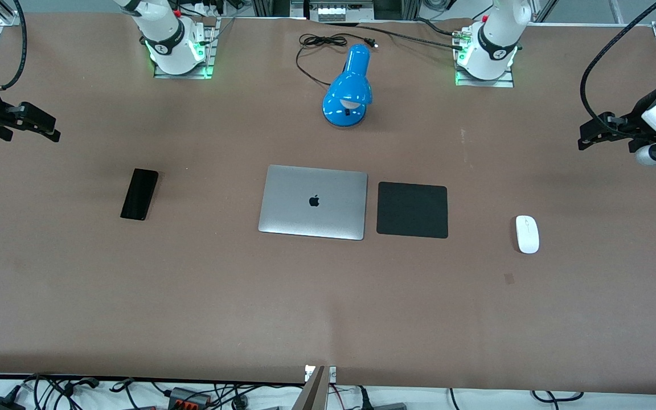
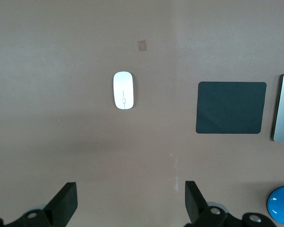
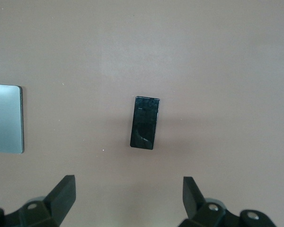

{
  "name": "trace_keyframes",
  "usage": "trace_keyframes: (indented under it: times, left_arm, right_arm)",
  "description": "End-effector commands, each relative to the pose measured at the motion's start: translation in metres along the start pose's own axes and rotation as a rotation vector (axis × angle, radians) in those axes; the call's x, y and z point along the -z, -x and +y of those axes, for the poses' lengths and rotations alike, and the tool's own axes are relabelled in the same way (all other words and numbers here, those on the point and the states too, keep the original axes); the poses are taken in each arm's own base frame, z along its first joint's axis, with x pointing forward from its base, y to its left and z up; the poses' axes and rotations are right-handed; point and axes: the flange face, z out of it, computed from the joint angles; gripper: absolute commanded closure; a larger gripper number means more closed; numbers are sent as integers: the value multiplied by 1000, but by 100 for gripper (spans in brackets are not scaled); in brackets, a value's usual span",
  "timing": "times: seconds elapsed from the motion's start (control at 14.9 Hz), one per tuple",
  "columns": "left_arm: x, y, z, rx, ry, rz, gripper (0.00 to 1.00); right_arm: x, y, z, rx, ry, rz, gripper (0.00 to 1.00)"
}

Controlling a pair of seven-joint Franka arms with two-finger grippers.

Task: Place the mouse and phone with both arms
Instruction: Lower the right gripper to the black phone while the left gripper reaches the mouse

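Note:
The black phone (image 1: 139, 194) lies flat on the brown table toward the right arm's end; it also shows in the right wrist view (image 3: 145, 122). The white mouse (image 1: 527, 234) lies toward the left arm's end and shows in the left wrist view (image 2: 123, 90). My right gripper (image 1: 52, 134) hangs open and empty over bare table at its end, apart from the phone; its jaws stand wide (image 3: 130, 201). My left gripper (image 1: 585, 141) hangs open and empty over bare table at its end, apart from the mouse; its jaws stand wide (image 2: 131, 203).
A closed silver laptop (image 1: 313, 201) lies mid-table with a matte black mouse pad (image 1: 412, 209) beside it, between laptop and mouse. A blue desk lamp (image 1: 349, 91) with a black cord lies between the arms' bases. A small dark mark (image 1: 509, 278) is near the mouse.

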Motion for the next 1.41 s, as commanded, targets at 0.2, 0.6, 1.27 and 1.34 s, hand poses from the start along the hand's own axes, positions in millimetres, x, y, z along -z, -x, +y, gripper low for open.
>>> trace_keyframes:
  times: [0.2,0.6,1.27,1.34]
  left_arm:
    - [7,3,1,7,1,7,0]
    - [1,5,1,10,3,-37,0]
    - [-89,-39,7,-27,-30,-172,0]
    - [-111,-42,5,-33,-44,-158,0]
  right_arm:
    - [4,2,0,7,-3,-5,0]
    - [-4,-1,1,4,-4,-22,0]
    - [-127,-46,-13,18,-5,-227,0]
    - [-144,-51,-14,20,-4,-240,0]
